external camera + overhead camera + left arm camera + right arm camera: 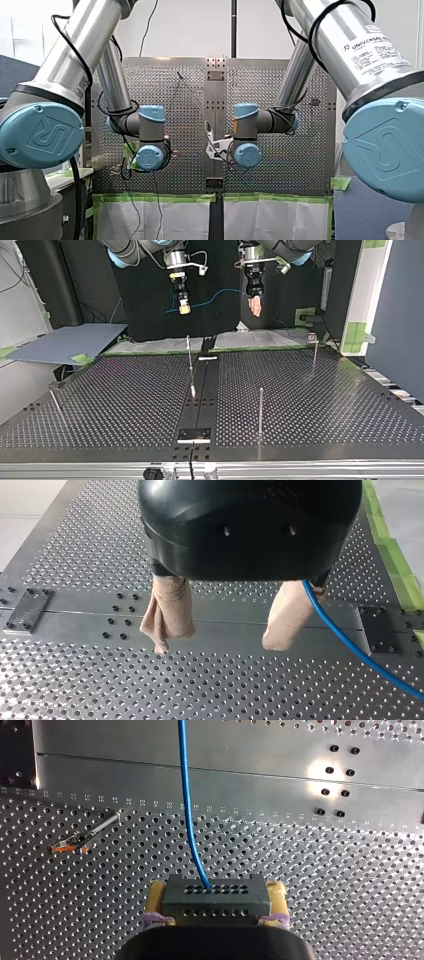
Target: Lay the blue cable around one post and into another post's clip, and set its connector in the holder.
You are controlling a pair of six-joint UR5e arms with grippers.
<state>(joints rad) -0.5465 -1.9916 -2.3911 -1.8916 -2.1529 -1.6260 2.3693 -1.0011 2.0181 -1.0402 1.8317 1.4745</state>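
Note:
The blue cable (215, 297) hangs in the air between my two grippers, well above the far side of the table. My right gripper (216, 889), with yellow pads (276, 892), is shut on the dark grey connector (215, 904); the cable (187, 800) leaves the connector's face and runs on ahead. In the top view that gripper (184, 307) is at the left. My left gripper (217, 645) is open with beige pads (285, 617). The cable (350, 645) passes along the outer side of one pad, not between them. In the top view it (256, 306) hangs at the right.
Thin posts stand on the perforated table (325, 405): one near the middle (190, 357), one at the front right (260, 410), one at the far right (314, 355), one at the left (56, 402). A black holder plate (195, 434) sits at the near edge. A post with an orange clip (75, 844) shows beside the connector.

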